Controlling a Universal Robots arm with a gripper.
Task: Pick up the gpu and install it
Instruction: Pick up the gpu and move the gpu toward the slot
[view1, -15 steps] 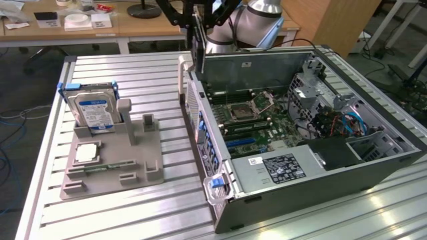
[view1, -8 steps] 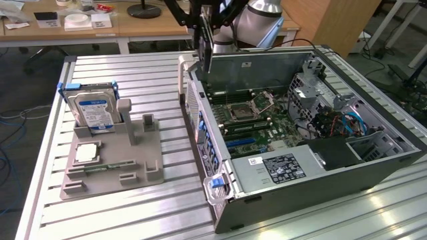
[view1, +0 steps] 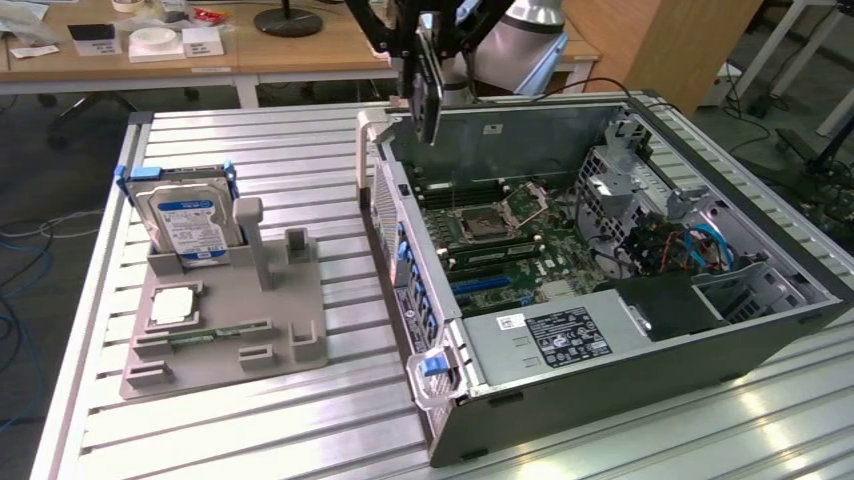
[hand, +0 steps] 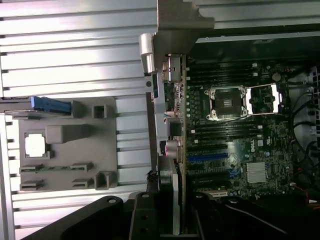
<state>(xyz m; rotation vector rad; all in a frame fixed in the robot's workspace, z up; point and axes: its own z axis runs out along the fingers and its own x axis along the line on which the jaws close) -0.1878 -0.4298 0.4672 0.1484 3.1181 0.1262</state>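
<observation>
Grips, with black fingers (view1: 414, 40) closed part-way, the upper end of the gpu (view1: 430, 95) (hand: 173, 120): a thin flat rectangular card, green circuit board on one face, dark on the other. Hangs on edge, long axis upright, straight down from the fingers and clear of everything beneath.

Sits high above the open grey computer case (view1: 601, 410), itself laid on its side on the slatted aluminium desk (view1: 267, 150), over the case corner nearest the desk's far edge in the exterior view. Lines up, from the wrist view, roughly over the case's outer wall rather than over the green motherboard (view1: 534, 250) (hand: 240, 150).

Leaves the narrow blue expansion slot (view1: 487, 285) (hand: 207, 157) lower than the card and off to one side, further inside the case. Judged from here: a gap to close both downward and sideways between the card's lower edge and the slot row. Cannot tell which face is turned toward the motherboard.

Well apart, toward the desk's edge on the exterior view's left: a grey plastic fixture (view1: 267, 330) carrying a blue-labelled silver hard drive (view1: 187, 225), nowhere near the fingers.
</observation>
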